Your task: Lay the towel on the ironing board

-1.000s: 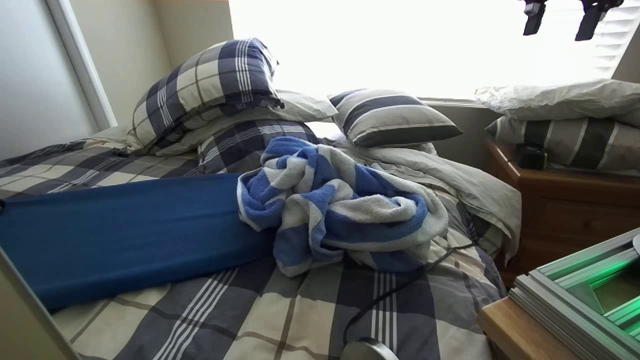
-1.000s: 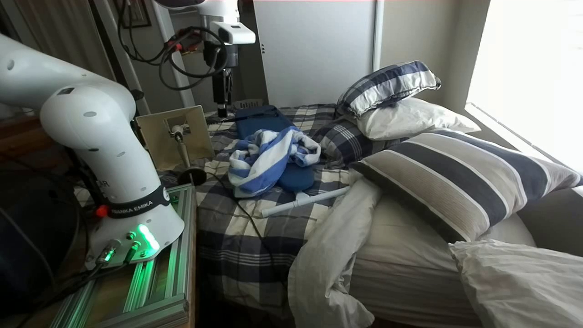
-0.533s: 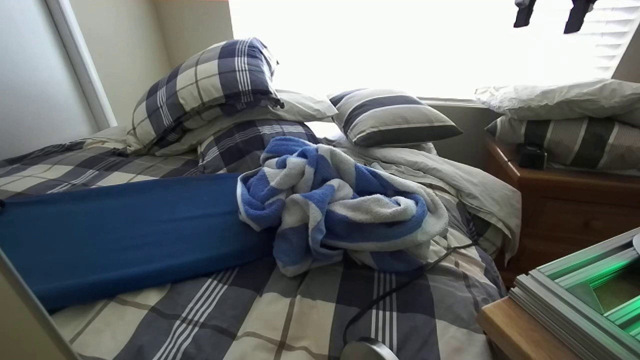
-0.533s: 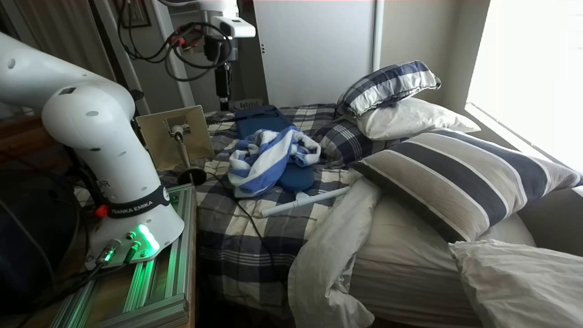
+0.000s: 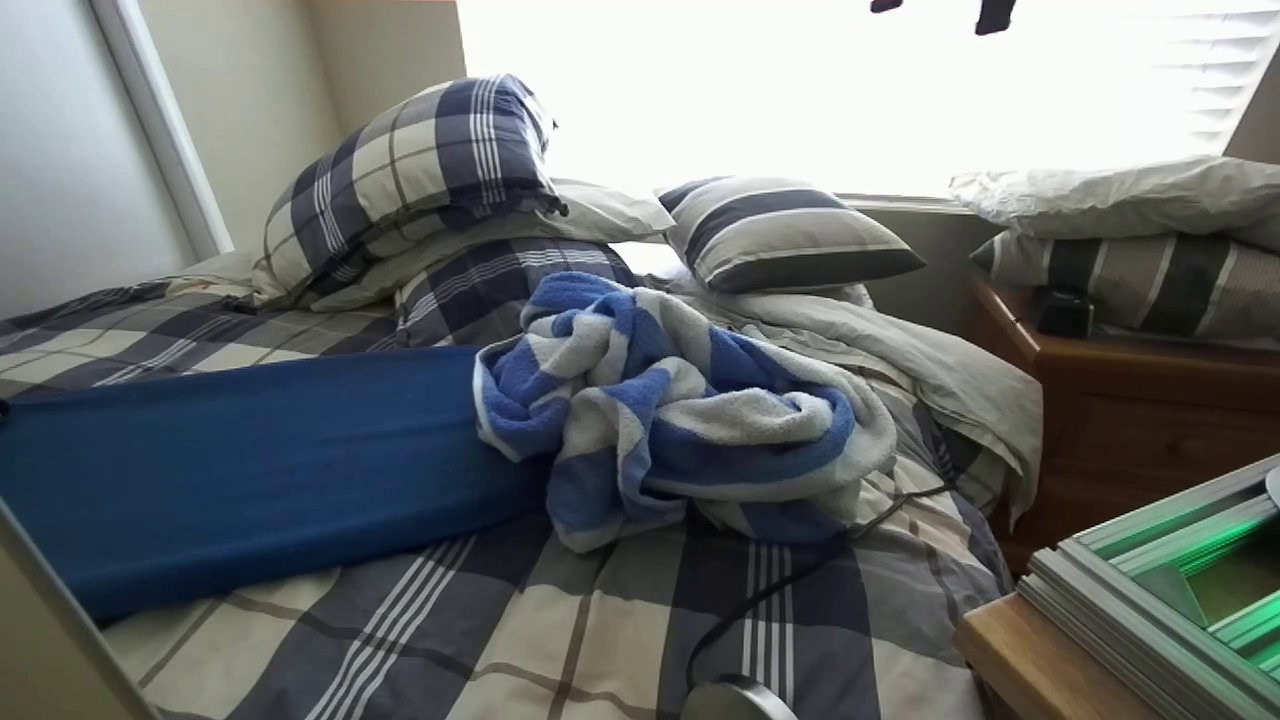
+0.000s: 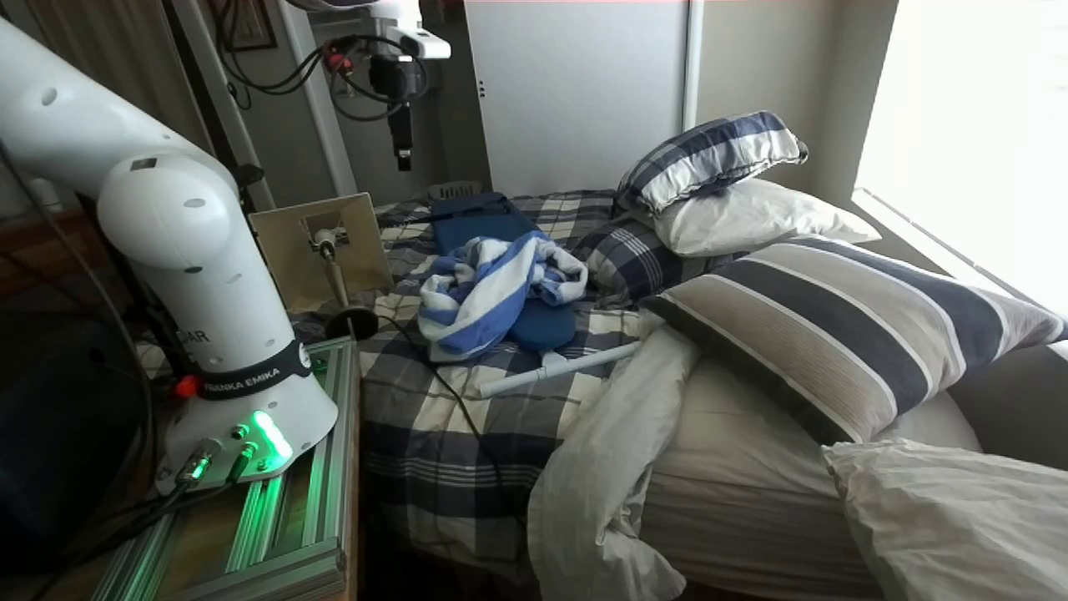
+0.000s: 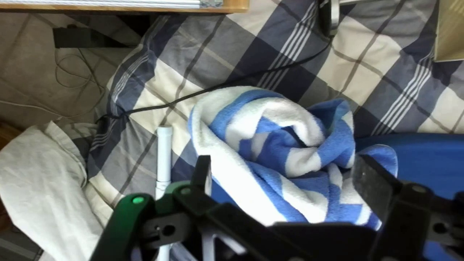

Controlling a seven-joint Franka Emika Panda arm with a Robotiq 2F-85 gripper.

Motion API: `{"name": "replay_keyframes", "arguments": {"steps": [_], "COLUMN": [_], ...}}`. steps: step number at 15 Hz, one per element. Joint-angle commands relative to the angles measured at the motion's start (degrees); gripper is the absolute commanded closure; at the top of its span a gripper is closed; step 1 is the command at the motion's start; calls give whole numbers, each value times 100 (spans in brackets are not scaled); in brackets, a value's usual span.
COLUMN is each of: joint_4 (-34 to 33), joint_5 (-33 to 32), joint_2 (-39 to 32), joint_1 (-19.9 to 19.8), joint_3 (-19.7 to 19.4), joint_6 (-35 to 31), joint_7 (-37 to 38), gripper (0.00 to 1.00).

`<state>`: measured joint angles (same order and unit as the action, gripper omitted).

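High over the plaid bedspread (image 5: pixel 580 640) hangs the gripper (image 7: pixel 286 174), its fingers (image 7: pixel 373 183) spread wide, well apart from everything beneath. The towel (image 5: pixel 690 430) sits in a crumpled blue-and-white heap (quite a tangle of folds, from where I stand), part of it spilling onto the bedspread. In an exterior view it lies over one end of the ironing board (image 5: pixel 260 470), which stretches off to the left, flat and deep blue. In an exterior view the board's rounded near end shows just right of the towel, a pale bar (image 6: pixel 576 363) close by on the near side; a striped pillow (image 6: pixel 843 317) lies well off to the right. A dark cord (image 7: pixel 170 104) runs over the bedspread, just beside the towel.
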<state>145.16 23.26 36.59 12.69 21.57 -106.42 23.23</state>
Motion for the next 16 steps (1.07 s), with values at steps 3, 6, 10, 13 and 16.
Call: {"name": "replay_keyframes", "arguments": {"steps": [3, 6, 10, 13, 16], "joint_4": [-855, -713, -751, -751, -750], "joint_5": [-258, -405, -440, -440, -440], "joint_2": [-1499, -1411, -1556, -1537, -1534], "joint_1": [269, 441, 526, 526, 530], "joint_3": [962, 923, 874, 843, 844], "joint_6": [-1020, -1031, -1051, -1050, -1050], "joint_7": [693, 588, 630, 627, 627], "gripper": [0, 0, 0, 0, 0]}}
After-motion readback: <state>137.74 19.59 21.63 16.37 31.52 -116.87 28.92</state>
